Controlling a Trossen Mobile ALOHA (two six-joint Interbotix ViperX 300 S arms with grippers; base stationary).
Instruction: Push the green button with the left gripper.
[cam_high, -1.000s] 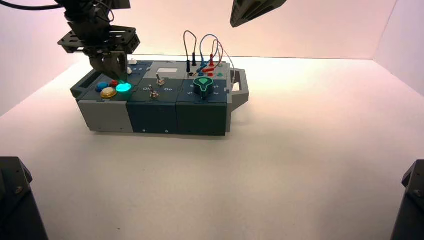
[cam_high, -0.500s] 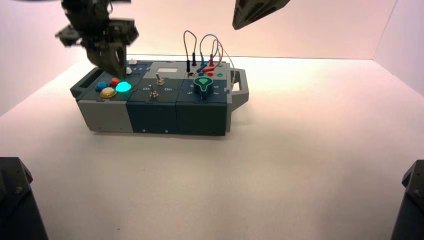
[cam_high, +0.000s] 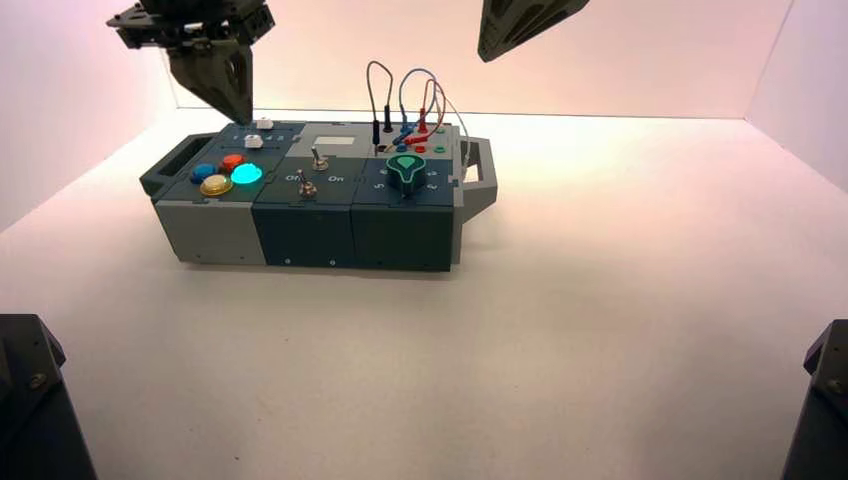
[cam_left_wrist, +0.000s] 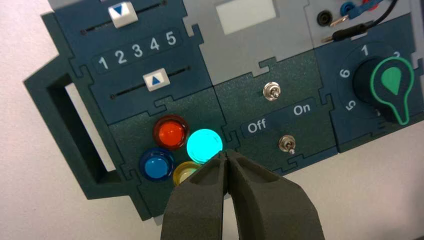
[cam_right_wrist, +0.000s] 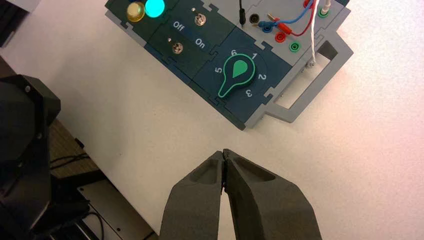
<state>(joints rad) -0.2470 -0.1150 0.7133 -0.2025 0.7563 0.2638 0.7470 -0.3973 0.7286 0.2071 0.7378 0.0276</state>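
The green button (cam_left_wrist: 204, 145) glowed bright cyan in the button cluster at the box's (cam_high: 210, 228) left end, near its front edge. Crowded round it sat a red button (cam_left_wrist: 171, 132), a blue button (cam_left_wrist: 156, 164) and a yellow button (cam_left_wrist: 184, 171), all glossy translucent domes of the same size. Two white sliders (cam_left_wrist: 155, 80) lay behind the cluster beside numerals 1 to 5, and two small metal toggle switches (cam_left_wrist: 272, 91) stood in the middle panel between "Off" and "On". A dark-green teardrop knob (cam_left_wrist: 390, 88) occupied the right section, with looping wires (cam_high: 400, 95) plugged in behind it.

The left gripper (cam_high: 226, 88) hung above the green button, clear of it, its matte black tapered fingers pressed together and grasping nothing. The right gripper (cam_right_wrist: 224, 159) was raised above the white table (cam_high: 600, 300) off the box's right end, fingertips likewise together and empty.
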